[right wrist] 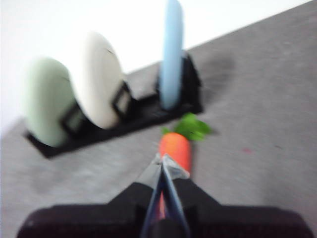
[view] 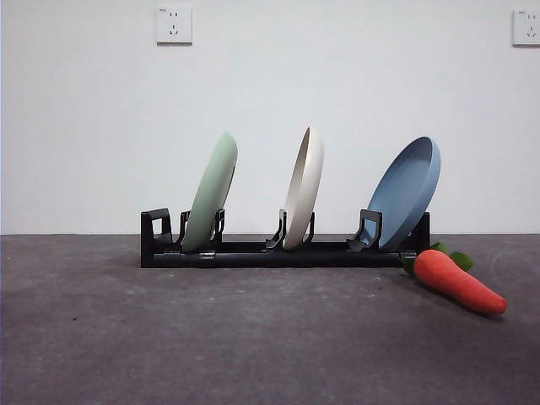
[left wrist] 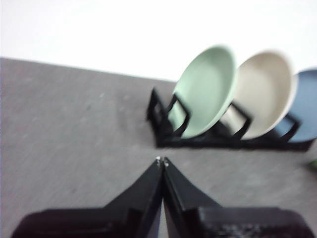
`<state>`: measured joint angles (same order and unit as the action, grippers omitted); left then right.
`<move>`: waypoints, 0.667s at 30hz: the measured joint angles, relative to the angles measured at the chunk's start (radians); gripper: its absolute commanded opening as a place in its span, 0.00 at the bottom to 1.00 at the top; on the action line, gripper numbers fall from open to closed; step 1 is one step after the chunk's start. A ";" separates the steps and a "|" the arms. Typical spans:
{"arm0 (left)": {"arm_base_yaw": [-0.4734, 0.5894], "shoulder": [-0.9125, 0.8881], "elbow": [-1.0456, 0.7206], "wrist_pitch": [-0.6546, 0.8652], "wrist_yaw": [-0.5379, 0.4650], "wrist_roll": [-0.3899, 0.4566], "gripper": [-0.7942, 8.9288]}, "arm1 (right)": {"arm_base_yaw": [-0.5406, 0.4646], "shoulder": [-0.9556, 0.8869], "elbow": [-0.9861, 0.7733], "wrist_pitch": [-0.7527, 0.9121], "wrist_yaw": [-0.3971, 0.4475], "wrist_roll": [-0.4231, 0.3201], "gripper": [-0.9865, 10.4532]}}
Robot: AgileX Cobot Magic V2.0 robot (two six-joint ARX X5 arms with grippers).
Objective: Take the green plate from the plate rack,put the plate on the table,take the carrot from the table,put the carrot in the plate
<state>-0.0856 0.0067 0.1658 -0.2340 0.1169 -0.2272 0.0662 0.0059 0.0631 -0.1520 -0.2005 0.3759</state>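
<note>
The green plate (view: 211, 192) stands tilted in the left slot of the black plate rack (view: 270, 251) on the grey table (view: 211, 337). A cream plate (view: 304, 187) and a blue plate (view: 407, 192) stand in the other slots. The carrot (view: 456, 280) lies on the table at the rack's right end, leaves toward the rack. My left gripper (left wrist: 162, 160) is shut and empty, short of the green plate (left wrist: 207, 89) and rack (left wrist: 223, 141). My right gripper (right wrist: 162, 159) is shut and empty, short of the carrot (right wrist: 176, 148). Neither arm shows in the front view.
A white wall (view: 270, 101) with two sockets stands behind the rack. In the right wrist view the green plate (right wrist: 44, 99), cream plate (right wrist: 96, 77) and blue plate (right wrist: 171, 54) stand in the rack (right wrist: 114, 126).
</note>
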 measured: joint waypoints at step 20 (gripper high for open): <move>0.000 0.300 0.577 -0.450 0.304 0.055 0.08 | 0.000 0.398 0.679 -0.601 -0.219 -0.220 0.08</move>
<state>-0.0856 0.3065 0.7429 -0.6838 0.4213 -0.1726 0.0662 0.4038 0.7418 -0.7528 -0.4194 0.1562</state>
